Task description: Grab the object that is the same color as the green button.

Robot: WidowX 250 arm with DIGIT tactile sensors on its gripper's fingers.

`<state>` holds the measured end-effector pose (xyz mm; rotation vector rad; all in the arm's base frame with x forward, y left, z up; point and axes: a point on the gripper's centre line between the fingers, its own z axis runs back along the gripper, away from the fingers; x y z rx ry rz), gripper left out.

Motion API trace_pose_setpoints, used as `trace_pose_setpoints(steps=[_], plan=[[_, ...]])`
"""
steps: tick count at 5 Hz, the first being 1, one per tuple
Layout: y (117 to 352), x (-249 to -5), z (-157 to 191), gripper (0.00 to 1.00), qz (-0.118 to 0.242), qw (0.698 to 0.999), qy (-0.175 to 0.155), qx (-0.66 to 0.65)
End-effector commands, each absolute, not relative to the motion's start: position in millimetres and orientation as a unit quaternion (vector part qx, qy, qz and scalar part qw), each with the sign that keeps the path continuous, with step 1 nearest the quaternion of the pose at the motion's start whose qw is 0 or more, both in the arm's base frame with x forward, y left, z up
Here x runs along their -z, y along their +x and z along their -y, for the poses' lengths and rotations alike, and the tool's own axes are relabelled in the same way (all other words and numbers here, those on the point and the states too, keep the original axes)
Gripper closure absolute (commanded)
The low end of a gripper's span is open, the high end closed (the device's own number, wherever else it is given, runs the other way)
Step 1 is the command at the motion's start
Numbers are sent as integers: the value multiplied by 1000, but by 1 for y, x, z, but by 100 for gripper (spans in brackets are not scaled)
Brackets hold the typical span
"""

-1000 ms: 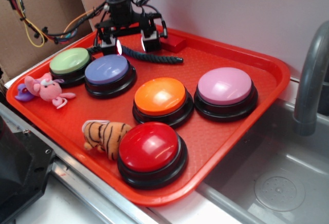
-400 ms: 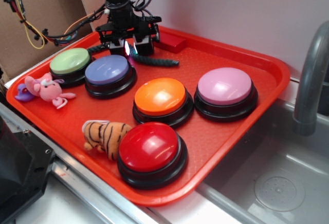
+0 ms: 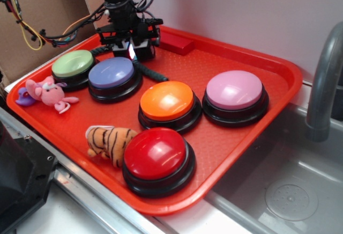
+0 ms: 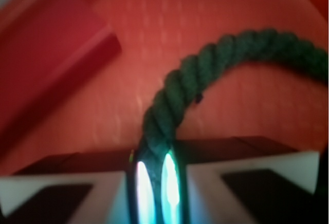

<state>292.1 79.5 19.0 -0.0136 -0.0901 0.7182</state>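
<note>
Nearest the camera sat a red dome button [image 3: 158, 156] with a striped tiger plush [image 3: 109, 140] lying against its left side. Behind them stood an orange button [image 3: 169, 102] and a pink button [image 3: 235, 94], and further left a lavender-blue button [image 3: 113, 76] just beside the green button [image 3: 72, 65], with a pink plush animal [image 3: 49, 93] at the tray's left edge. All rested on a red tray [image 3: 257, 137] with a fine textured floor, which gave good contrast for the dark rope. At the far side the gripper [image 3: 132, 49] hung above the tray, jaws pinched on the green rope [image 4: 198, 82]; the wrist view showed the twisted strand squeezed between the two lit pads, curving away to the right. In the exterior view one end of the rope trailed down beside the lavender-blue button, its tip apparently low over or touching the tray floor. The grip looked to be partway along the rope, likely so the rest could hang clear of the buttons. A red block [image 3: 175, 43] lay by the tray's back rim, apart from the rope. Beyond were a pale wall, cardboard with loose wiring at left, and a grey sink basin [image 3: 289, 191] with a faucet [image 3: 324, 83] at right.
</note>
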Motion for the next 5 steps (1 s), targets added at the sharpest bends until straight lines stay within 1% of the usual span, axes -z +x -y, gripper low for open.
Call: trace_pose_setpoints(steps=[1,2,3,4,5], plan=[[283,-103,-79,100,85,959,20,-270],[274,-146,-56,100,52,981,45,-182],[253,-177,-31,100,36,994,7,-105],[233,-187,-25,100,11,997,-32,-76],[221,-182,-19,100,1,997,-37,-67]])
